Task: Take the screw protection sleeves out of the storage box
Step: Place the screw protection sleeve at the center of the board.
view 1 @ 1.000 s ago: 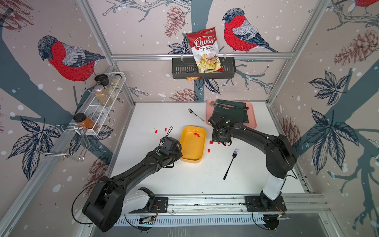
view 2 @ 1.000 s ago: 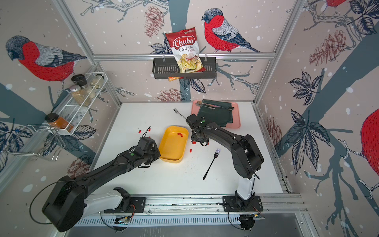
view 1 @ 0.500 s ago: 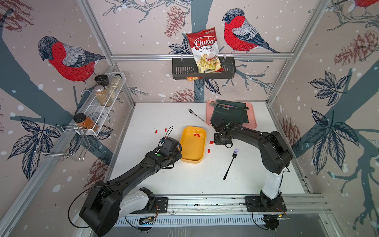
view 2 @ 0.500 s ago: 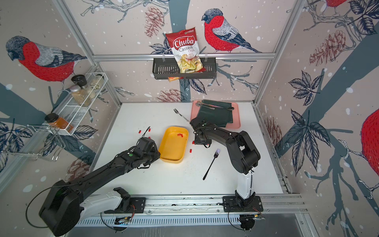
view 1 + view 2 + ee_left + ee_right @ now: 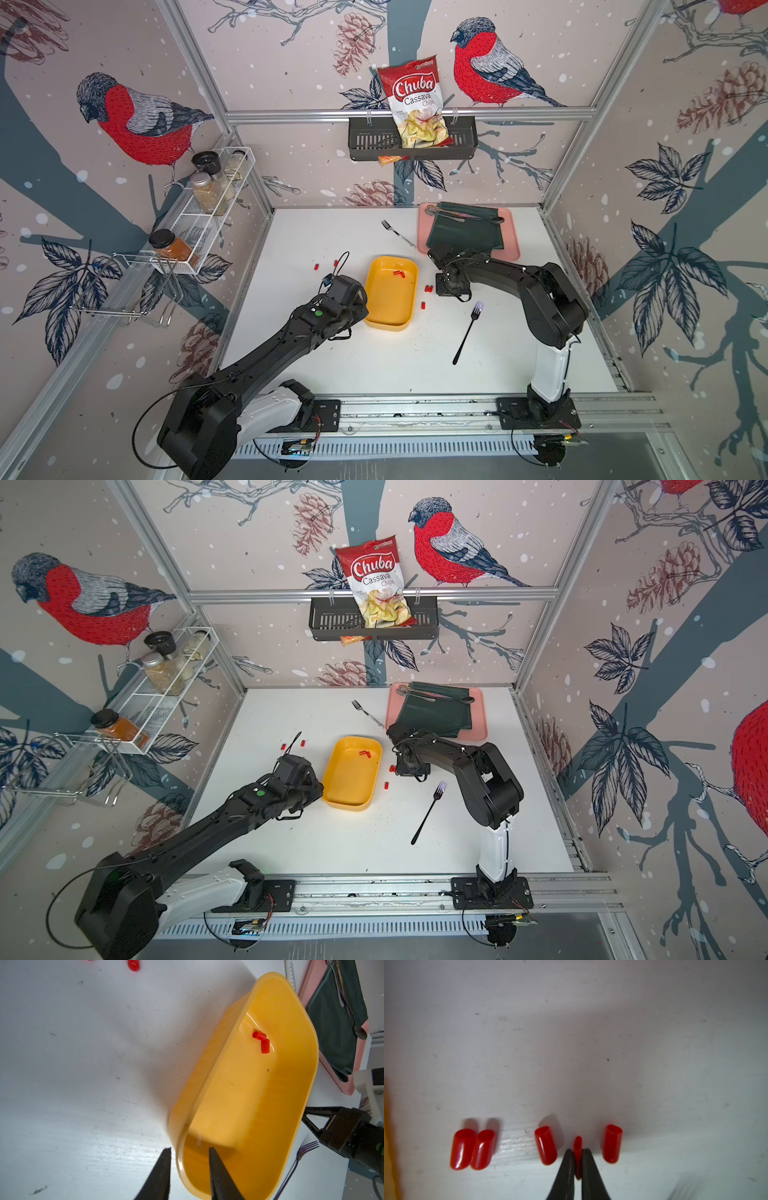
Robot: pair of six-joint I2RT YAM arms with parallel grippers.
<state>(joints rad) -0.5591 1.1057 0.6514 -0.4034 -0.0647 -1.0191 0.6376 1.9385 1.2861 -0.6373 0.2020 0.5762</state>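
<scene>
The yellow storage box [image 5: 390,299] [image 5: 351,777] sits mid-table with two red screw protection sleeves [image 5: 259,1035] lying together on its floor near the far end. My left gripper [image 5: 190,1148] is open, its fingers astride the box's near-left wall with a gap on each side. Down on the table just right of the box, my right gripper [image 5: 578,1151] is shut on one squashed sleeve [image 5: 578,1144]. Several more sleeves [image 5: 545,1145] lie in a row beside it. Two sleeves [image 5: 316,267] lie left of the box.
A black fork [image 5: 467,332] lies right of the box towards the front. A silver fork [image 5: 397,233] lies behind the box. The pink tray [image 5: 513,245] with a dark green cloth and cutlery sits at the back right, close behind my right arm.
My right gripper has shifted a little right and towards the front, away from the box's far end, down to the table. My left jaws have widened round the box wall.
</scene>
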